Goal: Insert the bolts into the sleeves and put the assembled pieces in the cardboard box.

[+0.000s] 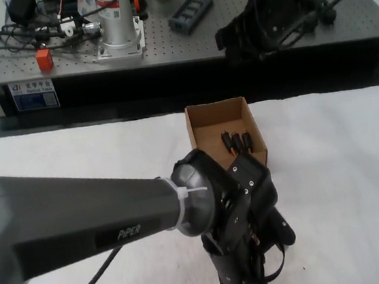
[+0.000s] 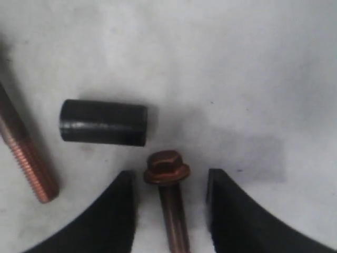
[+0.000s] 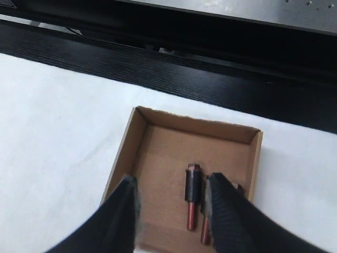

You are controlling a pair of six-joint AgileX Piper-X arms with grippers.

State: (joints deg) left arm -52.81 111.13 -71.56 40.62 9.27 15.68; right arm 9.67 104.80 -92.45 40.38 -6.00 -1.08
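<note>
In the left wrist view my left gripper (image 2: pixel 169 174) is open low over the white cloth, its fingers either side of a copper bolt (image 2: pixel 175 219) whose hex head points away from the wrist. A black sleeve (image 2: pixel 102 123) lies just beyond the head. A second copper bolt (image 2: pixel 26 153) lies off to one side. My right gripper (image 3: pixel 172 182) is open and holds nothing above the near edge of the cardboard box (image 3: pixel 158 163). Inside lies an assembled piece (image 3: pixel 193 192), with another half hidden by a finger. The high view shows the box (image 1: pixel 204 123) holding three pieces (image 1: pixel 237 142).
A grey arm (image 1: pixel 81 216) comes in from the left, and its black wrist (image 1: pixel 244 232) hides the cloth in front of the box. Behind the cloth runs a black bench edge (image 1: pixel 168 76), with a perforated plate carrying a metal post (image 1: pixel 118 27), an orange block (image 1: pixel 44 59) and cables.
</note>
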